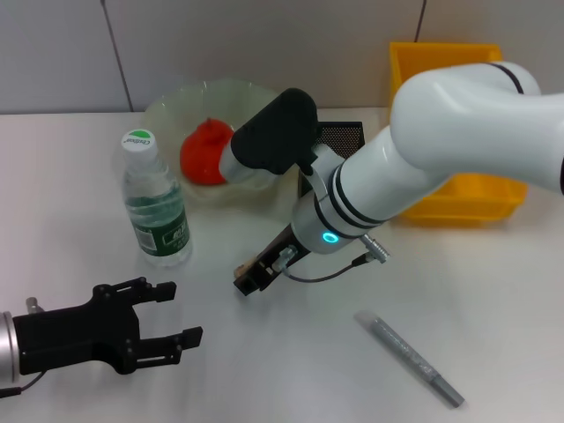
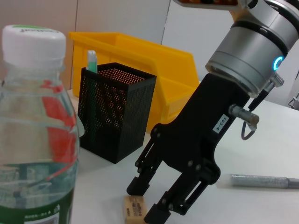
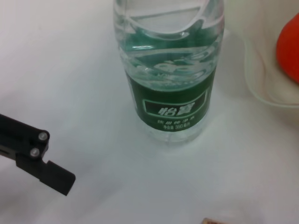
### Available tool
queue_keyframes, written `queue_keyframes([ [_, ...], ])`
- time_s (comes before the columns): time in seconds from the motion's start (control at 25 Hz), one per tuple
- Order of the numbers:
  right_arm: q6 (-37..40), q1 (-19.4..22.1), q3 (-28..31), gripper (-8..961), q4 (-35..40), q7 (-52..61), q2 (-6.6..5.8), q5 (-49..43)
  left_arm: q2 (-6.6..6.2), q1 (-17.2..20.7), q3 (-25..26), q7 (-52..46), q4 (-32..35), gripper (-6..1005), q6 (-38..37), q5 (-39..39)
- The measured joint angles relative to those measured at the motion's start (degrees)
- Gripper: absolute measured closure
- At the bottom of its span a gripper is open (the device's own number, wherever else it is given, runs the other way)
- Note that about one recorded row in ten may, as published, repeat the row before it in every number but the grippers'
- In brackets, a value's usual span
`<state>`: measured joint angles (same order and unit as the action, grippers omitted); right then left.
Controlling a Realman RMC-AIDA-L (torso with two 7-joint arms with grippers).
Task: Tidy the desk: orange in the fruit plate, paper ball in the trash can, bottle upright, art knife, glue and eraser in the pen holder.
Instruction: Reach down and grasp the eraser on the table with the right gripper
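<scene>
Eraser (image 2: 135, 209) pickup in hand: right gripper (image 2: 148, 201), fingers spread, straddles the block on the table (image 1: 264, 370) beside the upright bottle (image 1: 159, 207); next, close, then carry to the pen holder (image 2: 114, 112); left gripper (image 1: 167, 313) open, idle.

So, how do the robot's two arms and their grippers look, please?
The right arm is glossy white with black ring seams, a black padded cover near the wrist, a glowing cyan ring light and a thin grey cable. Its right gripper is matte black with linked fingers and a small white label. The left gripper is also black, on a black wrist with a silver collar.
</scene>
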<state>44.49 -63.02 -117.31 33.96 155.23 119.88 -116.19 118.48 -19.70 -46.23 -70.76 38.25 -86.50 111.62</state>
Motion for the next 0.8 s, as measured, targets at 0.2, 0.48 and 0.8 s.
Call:
queue_keyframes([
  [0.2,-1.0,0.3,-0.4,399,-0.1,-0.1,0.00,0.0,0.00,-0.1,0.0,0.1,-0.2,185,0.0,0.0],
  [0.48,-1.7,0.5,-0.9,422,0.0,-0.1,0.00,0.0,0.00,-0.4,0.0,0.1,-0.3,184,0.1,0.0],
  [0.8,-2.6,1.0,-1.0,423,0.3,-0.5,0.00,0.0,-0.01,-0.4,0.0,0.1,-0.3,184,0.1,0.0],
])
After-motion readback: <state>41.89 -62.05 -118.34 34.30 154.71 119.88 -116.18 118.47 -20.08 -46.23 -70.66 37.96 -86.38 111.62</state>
